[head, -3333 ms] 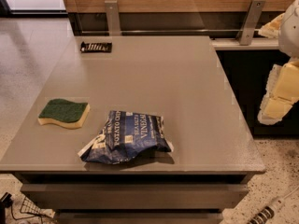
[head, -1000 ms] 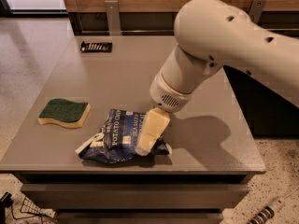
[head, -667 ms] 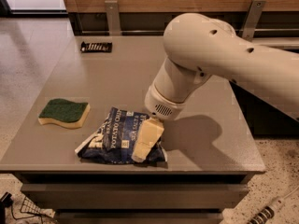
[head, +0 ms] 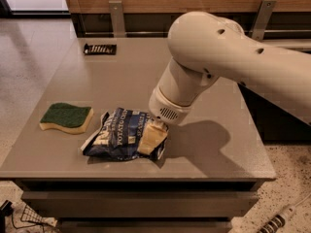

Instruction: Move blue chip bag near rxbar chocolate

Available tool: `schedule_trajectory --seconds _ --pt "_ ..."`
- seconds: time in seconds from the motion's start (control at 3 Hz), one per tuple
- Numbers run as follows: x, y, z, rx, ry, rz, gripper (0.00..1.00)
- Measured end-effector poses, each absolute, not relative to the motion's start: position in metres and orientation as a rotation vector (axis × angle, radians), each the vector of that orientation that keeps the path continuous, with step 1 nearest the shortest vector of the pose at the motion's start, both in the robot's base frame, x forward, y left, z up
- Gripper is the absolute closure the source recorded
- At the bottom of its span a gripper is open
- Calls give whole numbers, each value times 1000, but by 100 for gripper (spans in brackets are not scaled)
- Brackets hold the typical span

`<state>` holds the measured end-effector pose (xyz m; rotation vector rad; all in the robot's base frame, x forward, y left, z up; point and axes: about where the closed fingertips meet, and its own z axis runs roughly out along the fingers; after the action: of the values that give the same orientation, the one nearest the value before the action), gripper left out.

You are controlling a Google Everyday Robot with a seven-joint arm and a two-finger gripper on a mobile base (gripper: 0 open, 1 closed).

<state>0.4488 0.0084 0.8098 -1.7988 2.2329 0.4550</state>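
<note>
The blue chip bag (head: 115, 139), crumpled navy foil with white lettering, lies near the front edge of the grey table (head: 131, 76), left of centre. The rxbar chocolate (head: 99, 48), a small flat black wrapper with pale lettering, lies at the far left corner of the table, well away from the bag. My gripper (head: 152, 138) is down on the right end of the bag and touches it. The large cream arm (head: 218, 57) reaches in from the right and hides the table behind it.
A green-topped yellow sponge (head: 66, 117) lies left of the bag near the table's left edge. Metal brackets (head: 116, 16) stand against the wooden wall behind the table. A cable and power strip (head: 278, 221) lie on the floor at the lower right.
The arm has swung in from the right and lowered. The gripper has moved left and down onto the right end of the bag. The bag has been squeezed and shifted slightly back; the bar and sponge lie where they were.
</note>
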Motion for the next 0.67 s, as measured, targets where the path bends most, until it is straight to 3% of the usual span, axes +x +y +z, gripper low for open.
schedule_trajectory --seconds 0.33,0.67 --pt "449 8 817 -1799 2233 455 83" --pt "449 8 818 -1799 2233 455 100"
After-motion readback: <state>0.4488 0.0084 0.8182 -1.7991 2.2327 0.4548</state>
